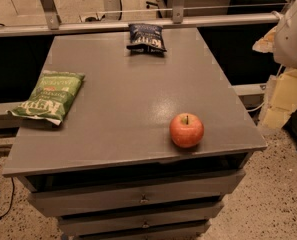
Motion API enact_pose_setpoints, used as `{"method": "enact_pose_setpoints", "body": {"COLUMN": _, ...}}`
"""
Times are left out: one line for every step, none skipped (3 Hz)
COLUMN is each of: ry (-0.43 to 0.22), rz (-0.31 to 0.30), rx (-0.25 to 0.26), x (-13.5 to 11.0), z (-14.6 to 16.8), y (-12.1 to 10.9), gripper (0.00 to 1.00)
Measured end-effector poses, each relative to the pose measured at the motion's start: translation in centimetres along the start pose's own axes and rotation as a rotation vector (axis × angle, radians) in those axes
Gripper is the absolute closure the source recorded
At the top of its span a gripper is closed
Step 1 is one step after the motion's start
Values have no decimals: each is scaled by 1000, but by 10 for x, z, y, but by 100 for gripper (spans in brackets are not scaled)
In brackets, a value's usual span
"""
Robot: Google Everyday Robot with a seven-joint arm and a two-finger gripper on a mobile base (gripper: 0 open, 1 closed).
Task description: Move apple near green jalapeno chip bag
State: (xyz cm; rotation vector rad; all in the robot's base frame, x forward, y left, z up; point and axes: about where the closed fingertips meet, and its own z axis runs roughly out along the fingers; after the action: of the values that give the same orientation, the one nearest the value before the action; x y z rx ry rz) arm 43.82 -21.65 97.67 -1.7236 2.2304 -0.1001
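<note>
Dark blue chip bag at far edge of grey cabinet

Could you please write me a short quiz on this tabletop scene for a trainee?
1. True or false: the apple touches the green jalapeno chip bag.
2. Which lies at the drawer cabinet's far edge? A apple, B dark blue chip bag, C green jalapeno chip bag.
3. Fill in: the gripper is ___ view.
Key: 1 false, they lie apart; 2 B; 3 in, the white gripper shows, upper right.
</note>
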Motion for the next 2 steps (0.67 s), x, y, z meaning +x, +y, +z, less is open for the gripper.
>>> {"method": "enact_pose_setpoints", "body": {"ry": 0, "rz": 0, "rx": 0, "x": 0, "z": 0, "y": 0, "gripper": 0}}
{"method": "enact_pose_setpoints", "body": {"ry": -45, "rz": 15, "rx": -15, "x": -6, "z": 18, "y": -1, "gripper": 0}}
